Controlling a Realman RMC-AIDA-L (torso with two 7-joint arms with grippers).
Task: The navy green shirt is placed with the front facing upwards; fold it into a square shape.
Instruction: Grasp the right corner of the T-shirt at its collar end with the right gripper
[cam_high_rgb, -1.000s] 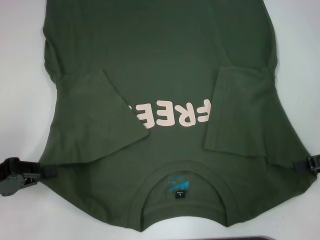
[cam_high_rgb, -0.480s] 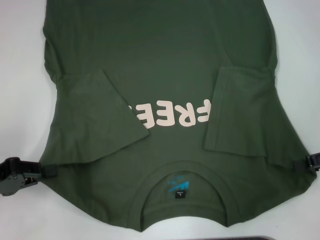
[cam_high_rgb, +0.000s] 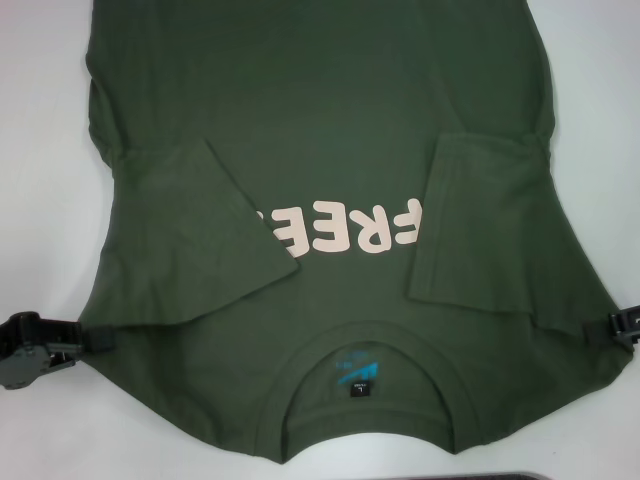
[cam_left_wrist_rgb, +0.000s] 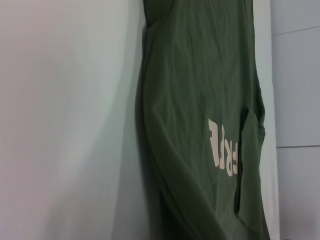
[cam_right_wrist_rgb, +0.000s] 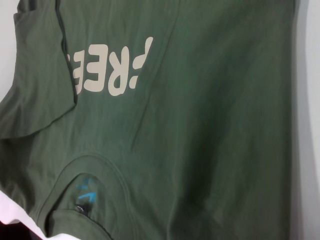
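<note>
shirt (cam_high_rgb: 330, 110) sleeves folded in | body folds left | your left gripper (cam_high_rgb: 70, 343), right gripper (cam_high_rgb: 612, 326) at shoulders | jaws apparently pinching cloth

The table (cam_high_rgb: 40, 120) is white and smooth. The navy green shirt (cam_high_rgb: 330, 90) lies flat on it, front side up, and covers most of the top. Its collar (cam_high_rgb: 365, 335) is at the near end. Both sleeves are folded in over the shirt. White table shows on both sides of the shirt and by the collar.
</note>
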